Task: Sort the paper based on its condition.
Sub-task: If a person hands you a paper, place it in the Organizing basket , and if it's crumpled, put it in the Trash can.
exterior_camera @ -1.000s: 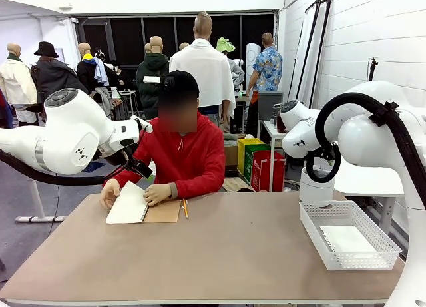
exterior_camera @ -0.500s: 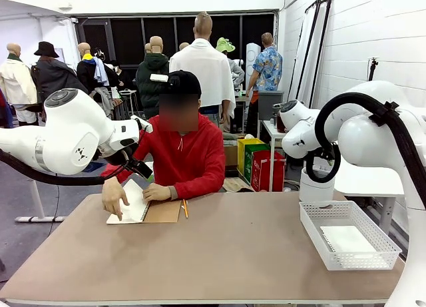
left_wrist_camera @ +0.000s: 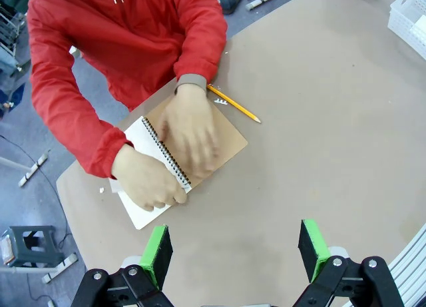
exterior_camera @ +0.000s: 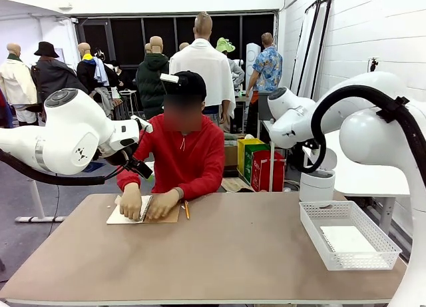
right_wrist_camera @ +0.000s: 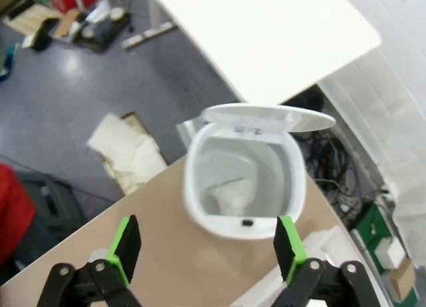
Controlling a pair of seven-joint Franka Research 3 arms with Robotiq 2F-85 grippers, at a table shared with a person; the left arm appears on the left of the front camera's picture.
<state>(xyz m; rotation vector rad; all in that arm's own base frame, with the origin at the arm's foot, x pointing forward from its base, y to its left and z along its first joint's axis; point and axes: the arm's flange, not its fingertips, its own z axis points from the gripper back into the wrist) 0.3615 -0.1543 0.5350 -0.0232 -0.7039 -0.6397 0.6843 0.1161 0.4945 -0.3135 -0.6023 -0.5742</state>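
A flat white sheet of paper (exterior_camera: 347, 239) lies in the white basket (exterior_camera: 313, 228) at the table's right. Crumpled paper (right_wrist_camera: 234, 192) sits inside the open white bin (right_wrist_camera: 200, 200), directly below my right gripper (right_wrist_camera: 206, 248), which hangs open and empty above it. My left gripper (left_wrist_camera: 234, 250) is open and empty too, high above the table's near-left part. Below it the person presses both hands on a spiral notebook (left_wrist_camera: 136, 210) with a brown cover (left_wrist_camera: 229, 144); one hand (left_wrist_camera: 146, 180) rests on its white page. In the front view the notebook (exterior_camera: 116, 217) lies at the far left.
A yellow pencil (left_wrist_camera: 233, 104) lies just beside the notebook, toward the person. The bin (exterior_camera: 318, 185) stands behind the basket at the table's far right edge, lid up. A basket corner (left_wrist_camera: 409, 17) shows at the left wrist view's upper right. Bare tabletop (exterior_camera: 226, 254) spans the middle.
The person has laid the lifted notebook page down and now presses it flat with one hand. My right arm's wrist has swung up and to the left, above the bin.
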